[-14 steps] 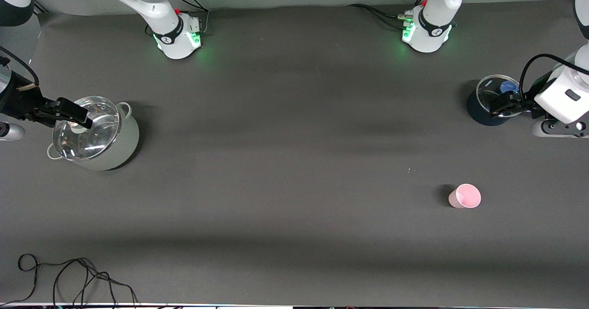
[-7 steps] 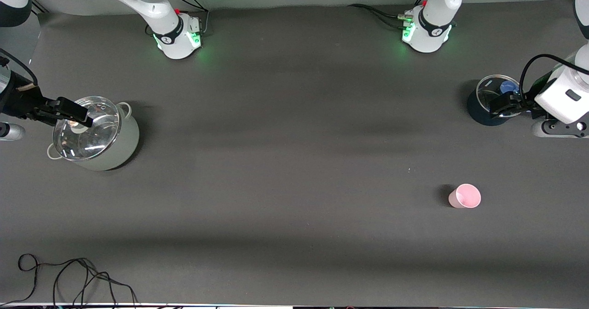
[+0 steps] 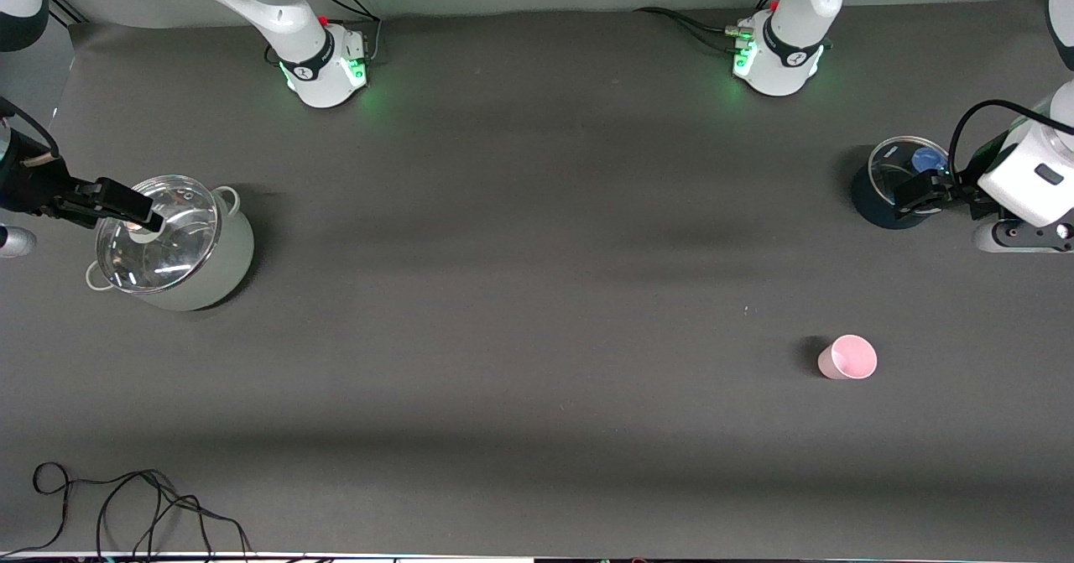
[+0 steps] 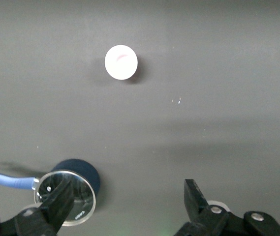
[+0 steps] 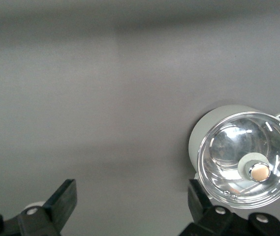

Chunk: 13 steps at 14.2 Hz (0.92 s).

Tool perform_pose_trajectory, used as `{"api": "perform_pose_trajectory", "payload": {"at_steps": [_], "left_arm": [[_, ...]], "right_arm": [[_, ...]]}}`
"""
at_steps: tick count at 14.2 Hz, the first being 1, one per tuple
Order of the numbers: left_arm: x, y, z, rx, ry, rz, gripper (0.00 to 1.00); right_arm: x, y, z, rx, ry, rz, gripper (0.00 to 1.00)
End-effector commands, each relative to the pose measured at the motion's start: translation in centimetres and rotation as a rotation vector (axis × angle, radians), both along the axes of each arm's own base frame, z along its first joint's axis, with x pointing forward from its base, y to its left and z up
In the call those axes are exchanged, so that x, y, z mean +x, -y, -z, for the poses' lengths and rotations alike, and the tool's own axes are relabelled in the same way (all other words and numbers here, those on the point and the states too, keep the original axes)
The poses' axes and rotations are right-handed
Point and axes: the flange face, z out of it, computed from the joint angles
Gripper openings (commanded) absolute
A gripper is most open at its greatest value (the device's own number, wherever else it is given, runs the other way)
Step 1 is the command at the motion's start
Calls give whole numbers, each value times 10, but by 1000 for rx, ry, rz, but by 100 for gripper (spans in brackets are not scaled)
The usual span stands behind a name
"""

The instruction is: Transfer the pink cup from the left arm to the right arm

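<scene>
Left gripper (image 4: 127, 206) gapes; only wrist view shows pink cup (image 4: 121, 62) top-down.

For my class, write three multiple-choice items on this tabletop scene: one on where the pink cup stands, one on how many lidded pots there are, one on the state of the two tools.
1. Where does the pink cup stand?
A. Inside the white pot
B. Alone on the table, toward the left arm's end
C. Between the fingers of the right tool

2. How many pots with glass lids are on the table?
A. One
B. Two
C. Four

3. What state are the two tools in?
A. Both open and empty
B. Both shut on the cup
C. Left shut on a lid, right open

Answers:
1 B: the cup stands upright on bare table, nearer the front camera than the dark blue pot.
2 B: the white pot and the dark blue pot each carry a glass lid.
3 A: the left tool and the right tool show spread fingers with nothing between.
</scene>
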Motion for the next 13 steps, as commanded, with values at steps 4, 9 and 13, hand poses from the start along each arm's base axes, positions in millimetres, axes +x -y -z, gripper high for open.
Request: {"api": "perform_pose_trajectory", "payload": {"at_steps": [4,9,13], "left_arm": [[24,-47,-12,-46,98,375,100],[53,-139,27,-280,203,639,100],[75,-194,84,-407,269,753,100]], "right_arm": [[-1,3,-5,17,-6,-15,100],[-1,2,-5,17,-8,-16,100],[-2,3,-6,18,-4,-42,100]]}}
